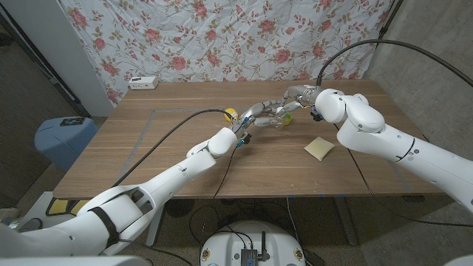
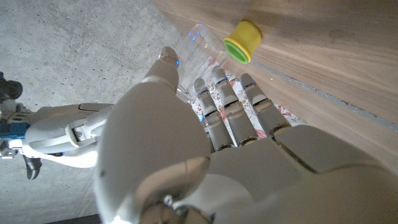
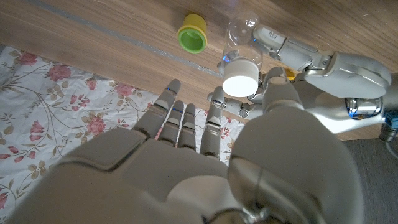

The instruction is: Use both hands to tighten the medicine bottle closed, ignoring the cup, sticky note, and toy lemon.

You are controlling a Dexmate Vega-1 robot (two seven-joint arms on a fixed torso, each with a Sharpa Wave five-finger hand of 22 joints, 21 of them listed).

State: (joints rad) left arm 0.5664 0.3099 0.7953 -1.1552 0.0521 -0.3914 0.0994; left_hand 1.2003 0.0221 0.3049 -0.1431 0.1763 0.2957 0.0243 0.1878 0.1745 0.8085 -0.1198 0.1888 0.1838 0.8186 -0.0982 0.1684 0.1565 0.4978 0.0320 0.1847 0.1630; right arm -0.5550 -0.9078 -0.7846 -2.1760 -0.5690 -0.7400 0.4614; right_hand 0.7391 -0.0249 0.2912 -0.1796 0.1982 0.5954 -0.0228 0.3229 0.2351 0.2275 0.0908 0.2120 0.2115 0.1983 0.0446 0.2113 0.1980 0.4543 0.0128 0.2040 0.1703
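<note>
Reaching in from the near corners, both arms meet over the middle of the wooden tabletop (image 1: 148, 148), with the medicine bottle (image 3: 241, 38) between the hands and lifted off the wood. The left hand (image 1: 251, 120) holds the clear body, its fingers (image 2: 217, 93) wrapped on the plastic, as both wrist views show. The right hand (image 1: 295, 100) comes at the bottle's top: its thumb lies against the white cap (image 3: 241, 81), while its other fingers (image 3: 180, 121) reach past the cap, apart from one another. Whether those fingers actually press the cap, I cannot tell.

Just beside the right arm, on the near side, lies the pale yellow sticky note (image 1: 319, 148). Past the hands, the small yellow cup (image 1: 231, 114) stands upright, its green inside facing the wrist cameras. A yellow object close by the left hand is probably the toy lemon (image 1: 285, 118).

The step in hand looks like the cap grasp that comes before the twisting. The next move calls for the right fingers to close firmly round the cap and turn it while the left hand keeps the body from spinning.

At the far edge sits a white box (image 1: 143, 83), before the flowered cloth (image 1: 222, 37).
</note>
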